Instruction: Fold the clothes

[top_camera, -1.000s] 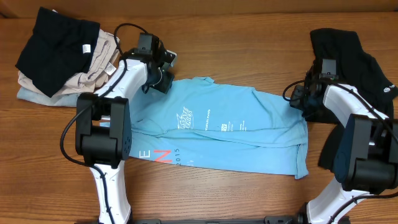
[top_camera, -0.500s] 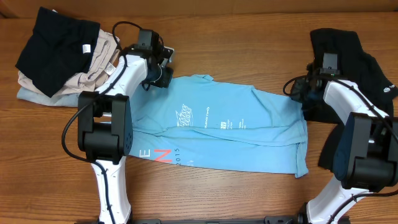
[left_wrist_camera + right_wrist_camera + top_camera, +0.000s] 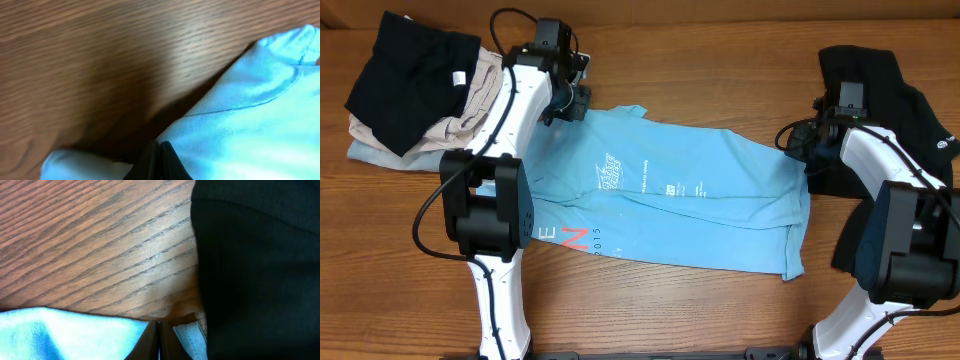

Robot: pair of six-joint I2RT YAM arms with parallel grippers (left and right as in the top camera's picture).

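A light blue T-shirt (image 3: pixel 680 200) with white print lies folded lengthwise across the middle of the wooden table (image 3: pixel 720 60). My left gripper (image 3: pixel 572 104) is shut on its upper left corner; the left wrist view shows the closed fingers (image 3: pixel 159 150) pinching blue cloth (image 3: pixel 250 115). My right gripper (image 3: pixel 800 150) is shut on the shirt's upper right corner; the right wrist view shows the closed fingers (image 3: pixel 159 330) on blue fabric (image 3: pixel 60 335), beside black cloth (image 3: pixel 260 270).
A stack of folded clothes, black on beige (image 3: pixel 415 85), sits at the far left corner. A black garment pile (image 3: pixel 900 110) lies at the right, under and behind my right arm.
My left gripper pulled the shirt's top edge towards the far side. The left corner moved up and left, and the shirt's lower edge slid away from the front.
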